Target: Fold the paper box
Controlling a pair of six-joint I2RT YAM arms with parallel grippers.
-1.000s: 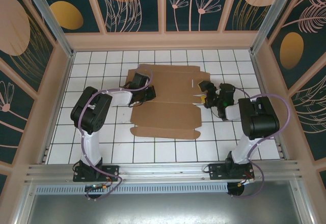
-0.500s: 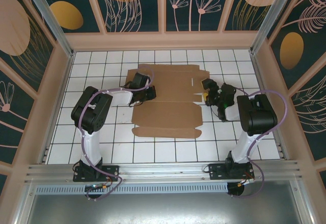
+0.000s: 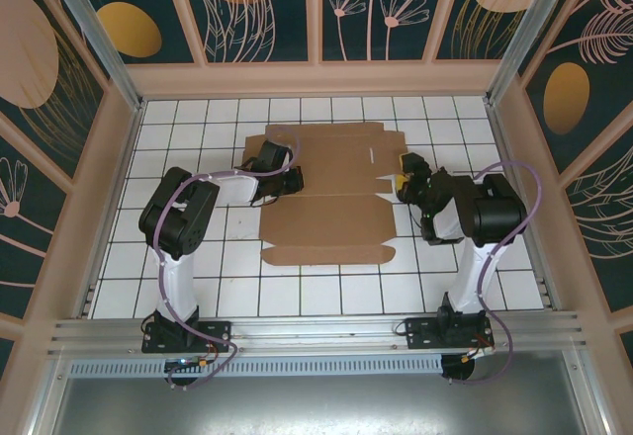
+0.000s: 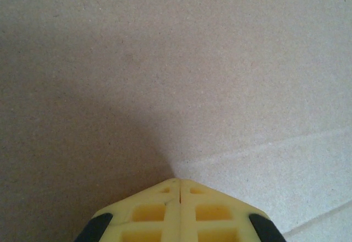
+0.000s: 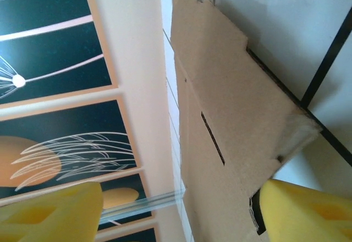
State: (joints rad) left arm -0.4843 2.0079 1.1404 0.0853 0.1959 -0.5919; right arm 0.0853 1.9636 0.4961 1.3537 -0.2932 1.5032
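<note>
Left wrist view: the yellow fingers [image 4: 148,214] of the left gripper [image 4: 179,182] are seen pressed together, their tip right at the surface of the paper box [image 4: 220,60]. The right gripper [image 5: 181,198] is held with its fingers [image 5: 49,212] spread, and the sheet's right flap edge is near them, not yet gripped. The box is laid flat and unfolded on the white tiled table [image 3: 198,257], between both arms.

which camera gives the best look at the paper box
The top external view: the paper box lies spread out, with nearly all of its outline, flaps and creases visible. The left wrist view gives a close patch of cardboard with a crease; the right wrist view gives one edge flap with a slot.
</note>
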